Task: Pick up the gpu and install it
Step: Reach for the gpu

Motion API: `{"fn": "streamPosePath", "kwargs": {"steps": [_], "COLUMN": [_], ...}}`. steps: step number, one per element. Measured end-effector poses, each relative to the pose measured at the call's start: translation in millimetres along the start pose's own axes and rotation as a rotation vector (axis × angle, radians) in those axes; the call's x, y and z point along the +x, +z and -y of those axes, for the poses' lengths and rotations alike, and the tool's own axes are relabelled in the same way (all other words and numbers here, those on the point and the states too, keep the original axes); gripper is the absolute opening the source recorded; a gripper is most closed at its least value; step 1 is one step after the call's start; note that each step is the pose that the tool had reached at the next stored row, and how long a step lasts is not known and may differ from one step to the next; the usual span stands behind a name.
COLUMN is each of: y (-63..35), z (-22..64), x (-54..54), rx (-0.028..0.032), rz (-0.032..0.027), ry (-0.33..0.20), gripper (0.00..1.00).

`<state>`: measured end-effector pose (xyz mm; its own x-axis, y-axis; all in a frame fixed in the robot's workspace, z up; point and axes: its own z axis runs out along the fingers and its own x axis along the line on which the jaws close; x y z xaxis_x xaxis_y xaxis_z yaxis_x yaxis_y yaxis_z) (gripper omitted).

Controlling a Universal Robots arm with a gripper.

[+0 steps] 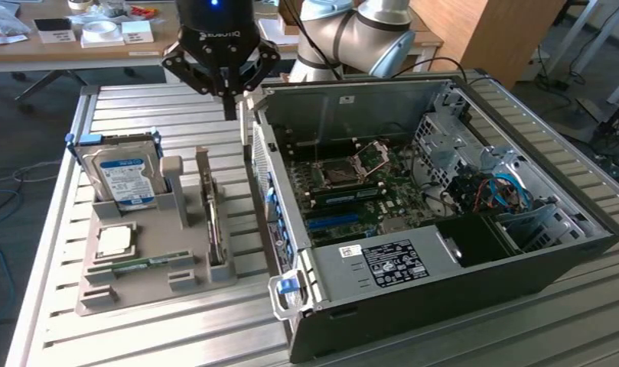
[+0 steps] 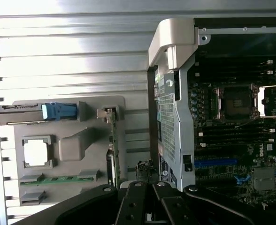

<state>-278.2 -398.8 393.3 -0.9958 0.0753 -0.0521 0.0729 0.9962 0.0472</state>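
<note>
**Position of the card.** The gpu (image 1: 214,222) (image 2: 112,150) stands on its edge in a slot of the grey holder (image 1: 135,294), between two upright posts. It shows as a thin line with a green rim. Its long axis runs from the worktop's far edge toward the near edge, parallel to the side wall of the computer case (image 1: 442,306) just beside it. The fan face cannot be made out from either camera.

**Gripper.** The gripper (image 1: 229,107) (image 2: 148,197) hangs above the worktop (image 1: 166,336), fingers pressed together and carrying nothing. It sits over the bare strip between the holder and the case, past the far end of the card. From the gripper, the gpu lies below, toward the near edge and slightly to the exterior view's left. The card's far end is the nearest part. The fingers are apart from the card and from the case.

**Surroundings.** The holder occupies the worktop's side on the exterior view's left. It also carries:
- A hard drive (image 1: 123,174) with a blue-and-white label, upright at the holder's far end.
- A processor (image 1: 115,241), lying flat.
- A narrow green memory stick (image 1: 144,264), toward the holder's near end.

The case lies open toward the worktop's opposite side, with the motherboard (image 1: 360,191) exposed.

**Markings.** The gripper body bears the lettering "ROBOTIQ", upright in the exterior view. A white sticker (image 1: 386,260) on the case carries print too small to read. The hard drive label is likewise illegible.
</note>
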Motion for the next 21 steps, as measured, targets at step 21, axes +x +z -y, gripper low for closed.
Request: {"fn": "streamPosePath", "kwargs": {"steps": [21], "y": [-1.6], "z": [2.0], "x": [28.1], "rx": [-0.0004], "rz": [0.0060], "ry": [0.000], "gripper": [0.11]}}
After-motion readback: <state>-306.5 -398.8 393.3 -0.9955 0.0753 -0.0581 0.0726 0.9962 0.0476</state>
